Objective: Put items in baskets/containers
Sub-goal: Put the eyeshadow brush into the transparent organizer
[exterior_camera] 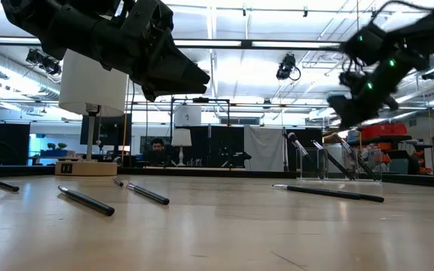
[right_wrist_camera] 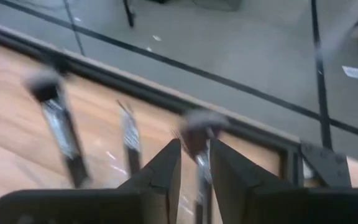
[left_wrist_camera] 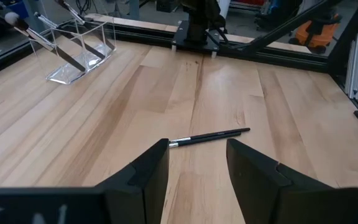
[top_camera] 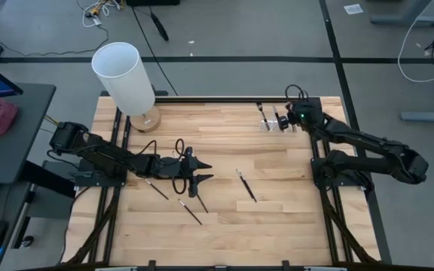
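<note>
Several thin dark makeup brushes lie flat on the wooden table, among them brush, brush and brush. My left gripper hovers open above the table's middle, and the left wrist view shows two brushes just beyond its fingertips. The clear plastic holder stands near the far right corner with brushes leaning in it, heads up. My right gripper is over the holder, part open at a brush with a pale fluffy head. My right gripper has a brush's shaft in view between its two part-open fingers, just below the fluffy head. The fingers come from above, at the holder's right side. The brush stands head up like the two next to it; its lower end is hidden by the fingers.
A big white cylinder lamp on a round wooden base stands at the far left corner. A black frame borders the table's far edge. Bare wood lies between the loose brushes and the holder. A person sits far behind the table.
</note>
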